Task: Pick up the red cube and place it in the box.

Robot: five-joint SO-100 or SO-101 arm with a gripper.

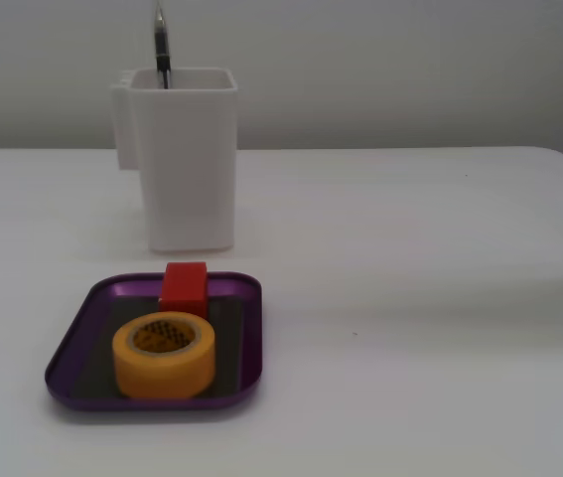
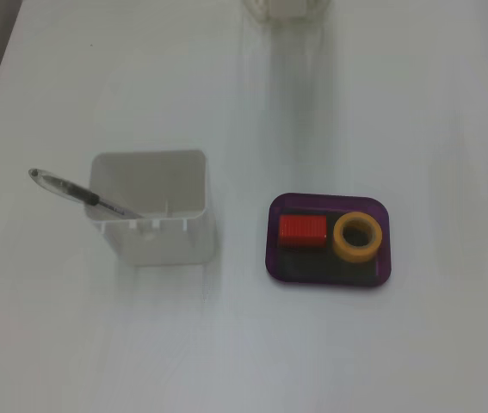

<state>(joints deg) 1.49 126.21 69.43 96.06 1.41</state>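
**Red cube already lying in the purple box, arm barely in sight**

Going left to right across the higher fixed view: first a pen [image 2: 80, 194] leaning out of a tall white container [image 2: 151, 211] (upright, open-topped, standing well clear of the tray). Then the box [image 2: 328, 276], shallow and glossy purple with a dark floor, resting flat on the white worktop [image 2: 433, 129]. Inside it, on the left half, the red cube [image 2: 302, 231]; just beside it on the right, a yellow tape roll [image 2: 358, 236] lying flat, hole upward.

Seen from the lower fixed view, the red cube [image 1: 184, 287] at the tray's far rim, directly behind the tape roll [image 1: 164, 355], near enough that touching or not cannot be told.

No end effector in either view, so cannot tell whether apart or closed.

Handling, as a judgement: probably light, rigid, matte (decent friction, unlikely to slip or crush). Best taken across the shorter width, on the two long flat faces, keeping clear of the roll. Placement looks done.
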